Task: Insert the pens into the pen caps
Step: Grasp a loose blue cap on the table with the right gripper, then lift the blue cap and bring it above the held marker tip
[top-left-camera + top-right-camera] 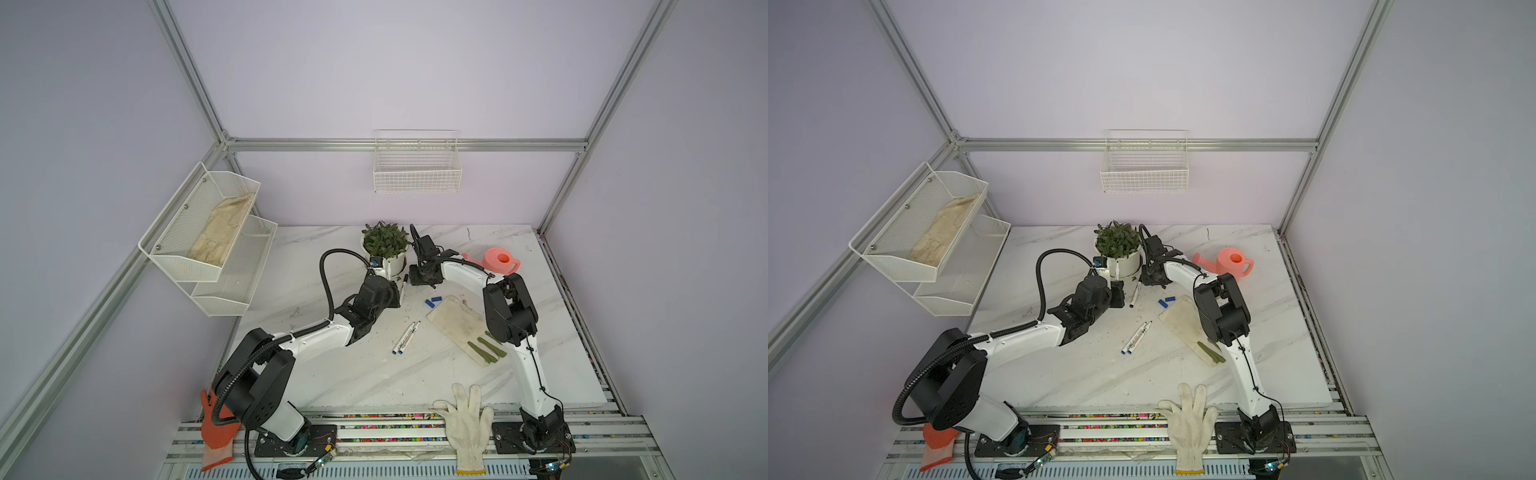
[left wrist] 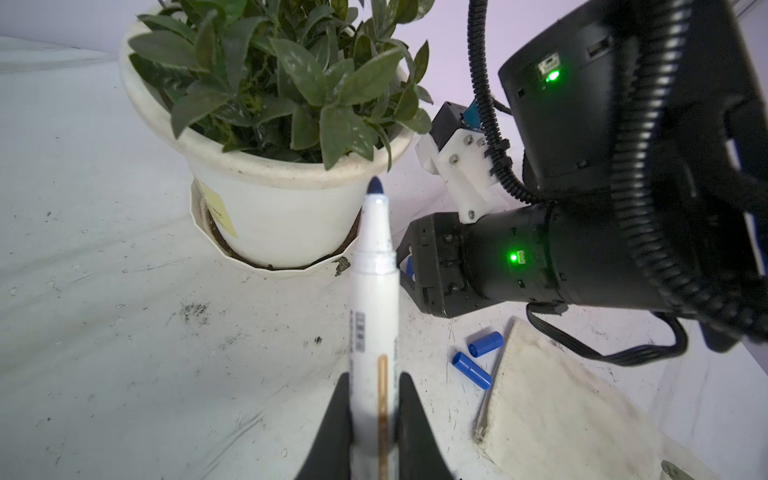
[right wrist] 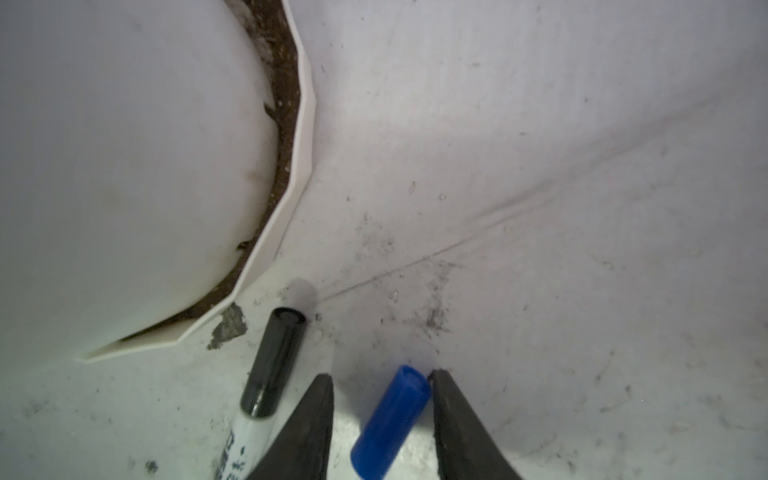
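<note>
My left gripper is shut on a white pen whose bare blue tip points at the plant pot; in a top view the pen stands up in front of the pot. My right gripper is open and low over the table, its fingers on either side of a blue pen cap. The cap touches one finger and there is a gap at the other. A pen with a black cap lies just beside it. Two more pens lie together mid-table. Two blue caps lie by the pouch.
A potted plant stands right behind both grippers. A pink watering can stands at the back right. A beige pouch lies under the right arm. A white glove and an orange glove lie at the front edge.
</note>
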`<state>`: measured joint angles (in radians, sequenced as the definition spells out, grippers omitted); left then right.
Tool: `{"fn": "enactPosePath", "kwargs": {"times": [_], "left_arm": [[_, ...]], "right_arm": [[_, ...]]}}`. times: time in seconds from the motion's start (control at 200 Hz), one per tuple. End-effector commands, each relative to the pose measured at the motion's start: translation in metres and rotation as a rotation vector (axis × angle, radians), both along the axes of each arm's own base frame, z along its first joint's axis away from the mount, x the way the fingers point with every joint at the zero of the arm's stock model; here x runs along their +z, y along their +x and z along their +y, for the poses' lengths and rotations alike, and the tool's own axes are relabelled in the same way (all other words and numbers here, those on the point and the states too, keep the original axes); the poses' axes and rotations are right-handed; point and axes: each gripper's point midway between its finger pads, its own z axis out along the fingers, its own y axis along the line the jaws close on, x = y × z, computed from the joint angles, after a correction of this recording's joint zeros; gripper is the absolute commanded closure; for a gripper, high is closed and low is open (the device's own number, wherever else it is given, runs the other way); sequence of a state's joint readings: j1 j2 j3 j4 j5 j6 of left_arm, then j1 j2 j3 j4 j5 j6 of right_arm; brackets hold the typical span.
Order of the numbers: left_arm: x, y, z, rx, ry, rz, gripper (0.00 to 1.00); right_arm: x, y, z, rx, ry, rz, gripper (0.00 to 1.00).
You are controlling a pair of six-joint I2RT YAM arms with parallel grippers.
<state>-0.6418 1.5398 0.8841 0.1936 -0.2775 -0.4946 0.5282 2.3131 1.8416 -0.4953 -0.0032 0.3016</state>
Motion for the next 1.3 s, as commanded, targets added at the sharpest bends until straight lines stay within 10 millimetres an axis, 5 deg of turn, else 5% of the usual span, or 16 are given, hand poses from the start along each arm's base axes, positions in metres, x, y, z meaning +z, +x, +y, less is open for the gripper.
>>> {"fn": "enactPosePath", "kwargs": {"times": [0.0,0.23,0.72,0.94,1.1,1.295], "left_arm": [[0.001,-0.005,0.010,0.014,0.017,-0.016,1.00],[0.003,-0.005,0.009,0.008,0.008,-0.019,1.00],[0.002,-0.001,-0.004,-0.036,-0.006,-0.008,1.00],[0.005,-0.003,-0.017,-0.112,-0.020,-0.019,1.00],[0.012,-0.009,-0.034,-0.210,-0.056,-0.029,1.00],[0.024,-0.020,-0.056,-0.329,-0.102,-0.060,1.00]], "right_arm": [[-0.015,-0.017,-0.017,-0.019,-0.054,0.056,0.60],[-0.029,-0.019,-0.015,-0.015,-0.057,0.086,0.74],[-0.030,-0.038,-0.035,-0.007,-0.117,0.090,0.73],[-0.023,-0.022,-0.023,0.019,-0.064,0.037,0.92],[0.024,-0.006,-0.016,0.025,0.080,-0.045,0.99],[0.165,-0.020,-0.010,0.092,0.439,-0.344,1.00]]}}
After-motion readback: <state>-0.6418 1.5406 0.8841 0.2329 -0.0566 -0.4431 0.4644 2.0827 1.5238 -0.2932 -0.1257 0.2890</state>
